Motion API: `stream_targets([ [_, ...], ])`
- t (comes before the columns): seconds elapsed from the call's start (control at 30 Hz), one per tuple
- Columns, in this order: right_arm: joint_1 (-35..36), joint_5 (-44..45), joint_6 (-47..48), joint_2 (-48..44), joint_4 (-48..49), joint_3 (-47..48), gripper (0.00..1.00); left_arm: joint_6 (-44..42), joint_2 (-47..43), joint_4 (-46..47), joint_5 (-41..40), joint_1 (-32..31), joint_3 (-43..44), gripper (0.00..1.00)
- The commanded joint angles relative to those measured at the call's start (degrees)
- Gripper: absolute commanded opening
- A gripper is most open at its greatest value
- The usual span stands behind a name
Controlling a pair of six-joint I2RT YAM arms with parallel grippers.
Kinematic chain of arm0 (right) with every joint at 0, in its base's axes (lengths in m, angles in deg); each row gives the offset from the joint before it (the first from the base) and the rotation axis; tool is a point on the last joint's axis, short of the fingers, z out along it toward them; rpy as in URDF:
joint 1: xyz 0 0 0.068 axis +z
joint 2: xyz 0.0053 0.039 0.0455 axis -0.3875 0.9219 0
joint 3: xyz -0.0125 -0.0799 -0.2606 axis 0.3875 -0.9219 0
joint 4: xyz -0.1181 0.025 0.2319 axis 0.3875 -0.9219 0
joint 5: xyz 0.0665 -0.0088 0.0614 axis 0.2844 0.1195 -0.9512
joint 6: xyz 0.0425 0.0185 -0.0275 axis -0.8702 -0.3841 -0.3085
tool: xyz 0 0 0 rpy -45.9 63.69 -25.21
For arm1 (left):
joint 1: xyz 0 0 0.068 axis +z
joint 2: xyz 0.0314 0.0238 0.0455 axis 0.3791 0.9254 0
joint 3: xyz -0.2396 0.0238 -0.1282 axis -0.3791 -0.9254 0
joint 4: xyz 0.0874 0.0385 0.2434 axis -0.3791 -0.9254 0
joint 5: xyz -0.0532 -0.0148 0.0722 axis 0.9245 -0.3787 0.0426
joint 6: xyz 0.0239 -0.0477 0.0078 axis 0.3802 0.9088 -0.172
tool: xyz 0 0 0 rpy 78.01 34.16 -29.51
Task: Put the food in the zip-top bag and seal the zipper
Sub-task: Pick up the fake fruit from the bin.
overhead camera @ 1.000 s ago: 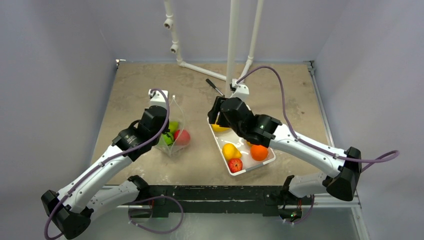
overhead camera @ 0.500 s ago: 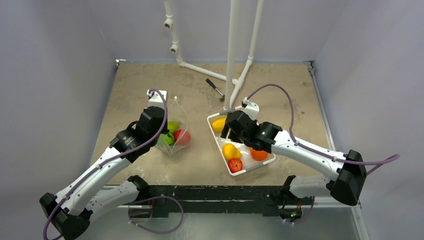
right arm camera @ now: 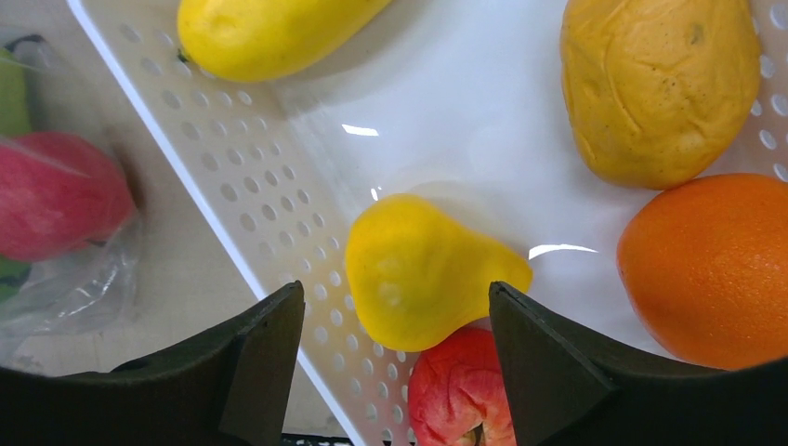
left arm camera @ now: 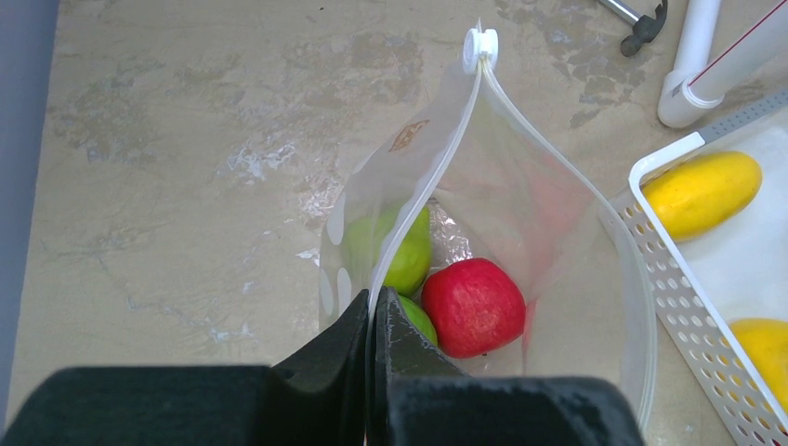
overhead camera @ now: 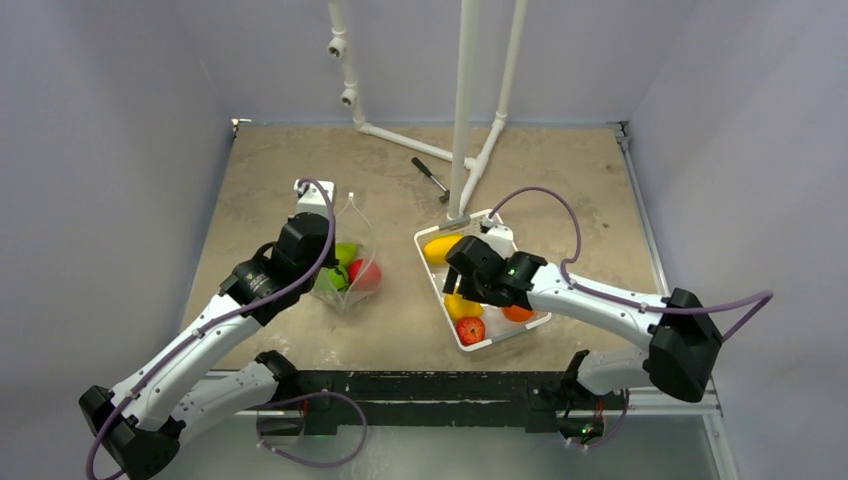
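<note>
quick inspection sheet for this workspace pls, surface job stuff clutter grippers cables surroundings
surface: tan tabletop, blotchy and worn.
job's things: zip-top bag open, holding a red apple and green pieces; zipper unsealed, slider at its far end; white tray holds a long yellow fruit, yellow pear, lemon, orange and second apple.
clutter: small black-handled tool near the pipes.
grippers: left gripper shut on the bag's edge; right gripper open, straddling the yellow pear.
cables: purple cables loop along both arms.
surroundings: white pipe frame at the back, grey walls.
</note>
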Motion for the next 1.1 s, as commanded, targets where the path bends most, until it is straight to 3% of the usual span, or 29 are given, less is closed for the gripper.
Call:
stream_targets([
  [0.0,-0.10,-1.17,-1.16,1.45,0.74,-1.45,0.76,-0.61,-1.02,2.58,0.19,0.33,-0.44,0.00],
  [0.4,-0.10,-2.21,0.48,4.68,3.47,-2.94,0.76,-0.66,-0.95,2.67,0.46,0.29,-0.51,0.00],
  [0.67,-0.10,-1.65,-0.04,6.19,4.78,-2.67,0.65,-0.72,-1.23,2.66,0.46,0.33,-0.48,0.00],
  [0.77,-0.14,-0.73,-0.23,5.89,4.51,-2.23,0.50,-0.73,-1.56,2.63,0.45,0.36,-0.55,0.00],
  [0.93,-1.35,0.64,-0.07,5.09,4.41,-1.27,0.09,-0.73,-1.59,2.64,0.37,0.29,-0.68,0.00],
  [1.0,-2.17,1.26,0.13,4.74,4.32,-0.51,0.01,-0.70,-1.48,2.59,0.37,0.31,-0.57,0.00],
  [1.07,-3.23,2.04,0.52,4.38,4.05,0.44,0.00,-0.72,-1.60,2.49,0.37,0.35,-0.66,0.00],
])
